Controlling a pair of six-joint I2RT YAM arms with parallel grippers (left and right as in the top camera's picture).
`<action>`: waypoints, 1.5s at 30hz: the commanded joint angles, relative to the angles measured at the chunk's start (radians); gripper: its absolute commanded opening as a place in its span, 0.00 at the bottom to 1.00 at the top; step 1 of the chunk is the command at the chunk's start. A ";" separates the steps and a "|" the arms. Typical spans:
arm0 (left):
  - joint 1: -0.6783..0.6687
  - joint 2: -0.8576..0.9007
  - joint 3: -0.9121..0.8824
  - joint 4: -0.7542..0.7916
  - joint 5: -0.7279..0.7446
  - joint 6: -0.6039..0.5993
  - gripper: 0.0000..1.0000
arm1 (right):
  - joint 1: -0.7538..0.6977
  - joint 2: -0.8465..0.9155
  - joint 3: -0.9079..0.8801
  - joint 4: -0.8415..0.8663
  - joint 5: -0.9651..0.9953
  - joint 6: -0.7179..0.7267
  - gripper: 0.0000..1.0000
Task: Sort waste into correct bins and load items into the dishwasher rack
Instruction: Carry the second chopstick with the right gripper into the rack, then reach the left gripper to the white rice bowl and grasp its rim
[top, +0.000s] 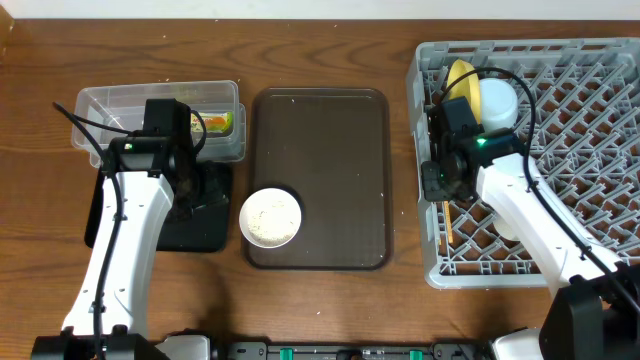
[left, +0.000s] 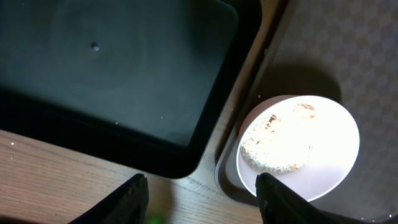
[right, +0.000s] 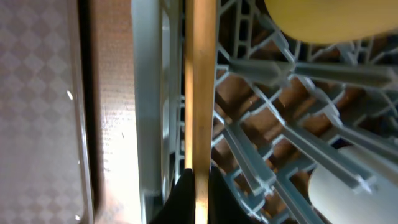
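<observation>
Lengthwise, the chopsticks (right: 200, 93) run forward from the right claw (right: 199, 186), clamped between its tips over the rack (right: 147, 93).

Grained wood tabletop (left: 62, 180). Ahead of the left claw (left: 202, 199), a glossy black plastic tray (left: 93, 74). Grey moulded-plastic rack (right: 146, 93). Pinched in the right claw (right: 198, 199), a smooth wooden chopstick (right: 200, 93).

the left arm (top: 130, 215) covered most of the black tray (top: 205, 235), and its wrist hid part of the wrapper (top: 215, 123) in the clear tub (top: 100, 100). the rack (top: 590, 150) ran off the right edge. up close the chopsticks (right: 200, 93) were blurred, and it was unclear whether one or two sat between the right jaws. the yellow plate (right: 323, 18) was cut off at the top.
</observation>
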 joint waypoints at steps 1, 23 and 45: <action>0.001 -0.007 0.013 -0.003 -0.005 -0.010 0.59 | -0.005 0.003 -0.006 0.029 0.018 -0.007 0.11; -0.056 -0.007 0.010 0.039 0.071 -0.009 0.59 | -0.075 -0.320 -0.002 -0.020 -0.051 0.047 0.27; -0.406 0.218 0.009 0.121 0.071 -0.171 0.59 | -0.274 -0.288 -0.005 -0.141 -0.038 0.105 0.54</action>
